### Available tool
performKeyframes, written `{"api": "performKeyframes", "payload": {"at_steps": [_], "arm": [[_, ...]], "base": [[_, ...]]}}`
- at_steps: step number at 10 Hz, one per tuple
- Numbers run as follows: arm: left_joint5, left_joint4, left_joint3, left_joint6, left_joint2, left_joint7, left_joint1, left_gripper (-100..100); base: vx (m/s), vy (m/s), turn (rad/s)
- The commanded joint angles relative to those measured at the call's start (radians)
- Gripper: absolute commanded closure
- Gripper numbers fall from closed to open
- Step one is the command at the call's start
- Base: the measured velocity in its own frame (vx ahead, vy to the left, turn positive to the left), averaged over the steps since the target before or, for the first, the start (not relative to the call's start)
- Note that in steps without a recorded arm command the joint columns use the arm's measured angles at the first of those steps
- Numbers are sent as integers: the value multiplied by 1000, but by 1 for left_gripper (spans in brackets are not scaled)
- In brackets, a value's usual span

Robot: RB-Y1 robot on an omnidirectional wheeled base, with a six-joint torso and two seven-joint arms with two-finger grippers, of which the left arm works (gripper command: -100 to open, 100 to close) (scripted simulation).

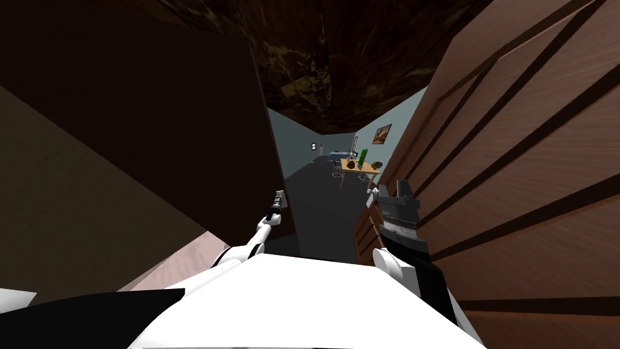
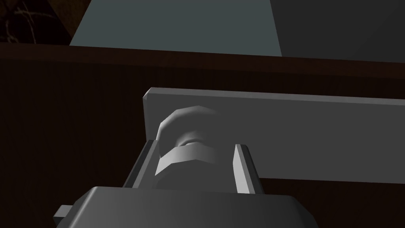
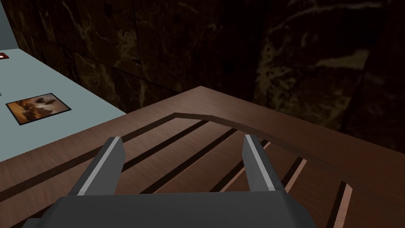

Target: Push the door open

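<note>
Left gripper (image 2: 195, 144) clamps grey door knob (image 2: 186, 118) on dark door (image 1: 151, 121), ajar at our left. Right gripper (image 3: 182, 137) spread, near panelled door (image 3: 190, 158). Plan: we push along swing arc, grip steady, so knob doesn't slip.

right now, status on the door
Left gripper shut on knob of dark door. Right gripper open by panelled door. Gap between them, nothing blocking.

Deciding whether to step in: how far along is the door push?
Done: there is a gap between the dark door and the brown panelled door, with a table showing beyond. In hand: left hand at the dark door's grey knob; right hand open beside the panelled door. Left: widening the gap, which looks narrow.
</note>
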Motion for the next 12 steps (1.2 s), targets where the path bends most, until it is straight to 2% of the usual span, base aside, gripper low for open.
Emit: {"api": "performKeyframes", "payload": {"at_steps": [1, 12], "arm": [[-1, -1, 12, 0, 6, -5, -6, 100], [-16, 59, 76, -24, 5, -29, -45, 100]], "base": [[186, -35, 92], [197, -49, 148]]}}
